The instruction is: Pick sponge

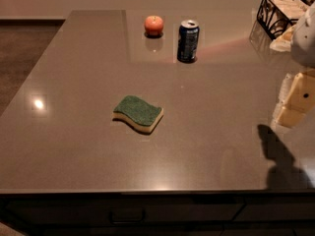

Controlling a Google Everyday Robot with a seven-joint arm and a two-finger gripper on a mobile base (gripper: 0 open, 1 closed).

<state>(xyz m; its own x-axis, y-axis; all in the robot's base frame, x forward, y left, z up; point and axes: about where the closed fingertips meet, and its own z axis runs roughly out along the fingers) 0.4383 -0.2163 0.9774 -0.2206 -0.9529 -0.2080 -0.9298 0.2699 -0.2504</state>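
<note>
The sponge [138,113] lies flat near the middle of the brown countertop [74,132], dark green scouring side up with its pale yellow foam base showing along the front edge. My gripper [294,102] hangs at the far right edge of the view, above the counter and well to the right of the sponge, touching nothing. It casts a dark shadow on the counter below it.
A red apple [154,25] and a dark blue soda can [188,41] stand at the back of the counter. A black wire basket [280,14] holding pale items sits at the back right corner. The counter's front edge runs along the bottom, above a drawer.
</note>
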